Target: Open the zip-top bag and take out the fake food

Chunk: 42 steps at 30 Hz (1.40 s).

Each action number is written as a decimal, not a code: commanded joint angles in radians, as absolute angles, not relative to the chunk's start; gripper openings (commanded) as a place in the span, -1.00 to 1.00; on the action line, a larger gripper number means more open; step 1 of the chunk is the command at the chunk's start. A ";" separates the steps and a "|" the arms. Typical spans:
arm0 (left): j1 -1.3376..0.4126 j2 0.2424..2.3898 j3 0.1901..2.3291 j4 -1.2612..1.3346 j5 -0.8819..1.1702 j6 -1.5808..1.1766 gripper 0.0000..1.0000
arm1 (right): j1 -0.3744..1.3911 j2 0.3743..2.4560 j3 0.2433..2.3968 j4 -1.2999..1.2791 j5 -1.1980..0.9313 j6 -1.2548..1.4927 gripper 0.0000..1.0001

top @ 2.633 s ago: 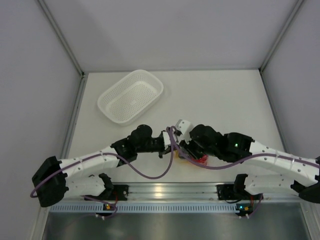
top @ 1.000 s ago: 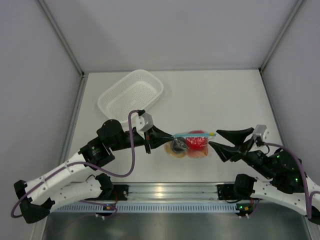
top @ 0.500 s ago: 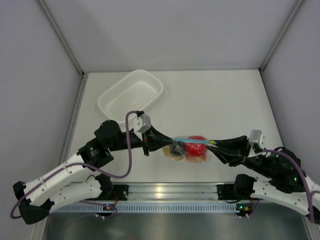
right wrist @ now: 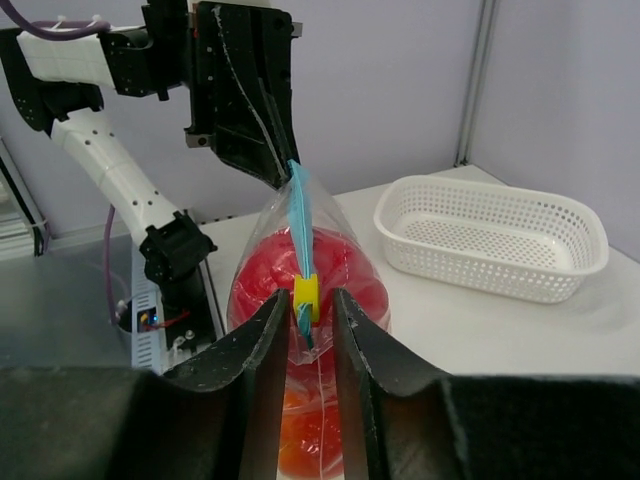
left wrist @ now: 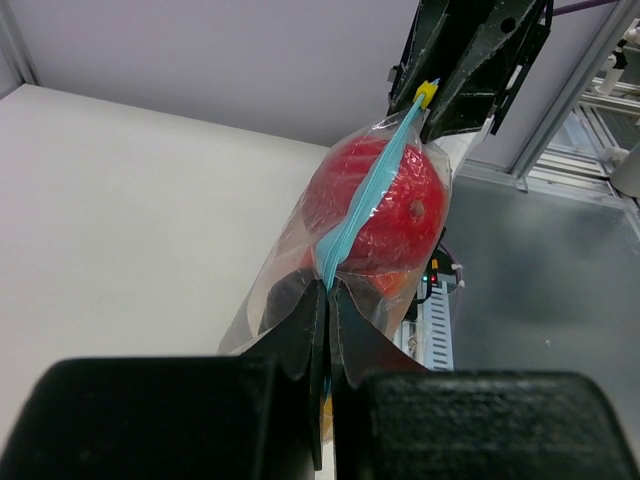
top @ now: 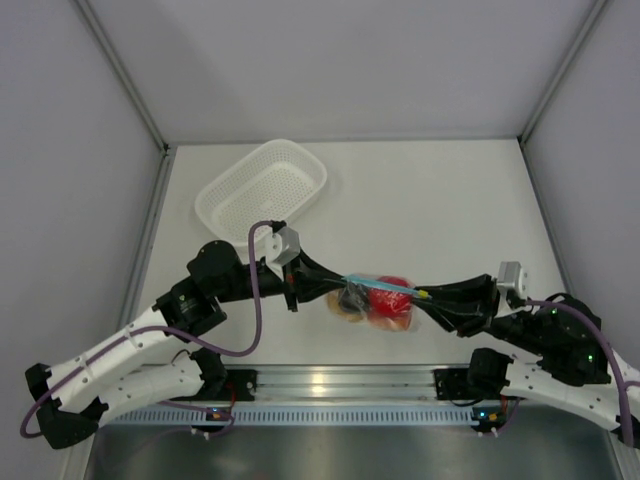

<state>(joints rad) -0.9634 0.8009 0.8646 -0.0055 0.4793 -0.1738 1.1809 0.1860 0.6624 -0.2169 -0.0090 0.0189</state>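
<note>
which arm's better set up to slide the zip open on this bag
Right. The right gripper straddles the yellow slider on the blue zip strip of the zip-top bag, so it can likely drag it along. The left gripper is shut on the strip's other end, anchoring it.

The zip-top bag is held over the desk, toward its near edge, stretched between the two pincers. The left pincer is at the bag's 9 o'clock end and the right pincer at its 3 o'clock end. The fake food sits inside the bag, under the zip strip. The basket lies on the desk at 11 o'clock from the bag, well apart.
</note>
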 commanded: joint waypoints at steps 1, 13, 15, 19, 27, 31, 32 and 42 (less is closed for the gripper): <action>-0.963 0.792 0.882 0.080 0.488 -0.186 -1.00 | 1.198 0.218 0.719 -0.205 -0.049 0.020 -0.50; -0.965 0.776 0.871 0.112 0.488 -0.210 -1.00 | 1.197 0.187 0.692 -0.229 -0.009 0.025 -0.15; -0.963 0.772 0.868 0.112 0.477 -0.212 -1.00 | 1.197 0.167 0.681 -0.226 -0.008 0.041 -0.01; -0.963 0.776 0.862 0.130 0.479 -0.219 -1.00 | 1.197 0.147 0.672 -0.213 -0.011 0.064 0.04; -0.963 0.785 0.861 0.161 0.492 -0.245 -1.00 | 1.197 0.169 0.666 -0.161 -0.028 0.063 -0.18; -0.965 0.784 0.861 0.163 0.491 -0.248 -1.00 | 1.198 0.181 0.667 -0.137 -0.037 0.057 -0.36; -0.965 0.782 0.859 0.163 0.495 -0.249 -1.00 | 1.198 0.183 0.670 -0.135 -0.037 0.057 -0.36; -0.965 0.784 0.856 0.163 0.482 -0.253 -1.00 | 1.197 0.209 0.695 -0.144 -0.041 0.034 -0.70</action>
<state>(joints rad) -0.9630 0.7921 0.8558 0.0669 0.4786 -0.2382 1.1812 0.1936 0.6682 -0.1967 -0.0277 0.0448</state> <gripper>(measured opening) 0.023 0.145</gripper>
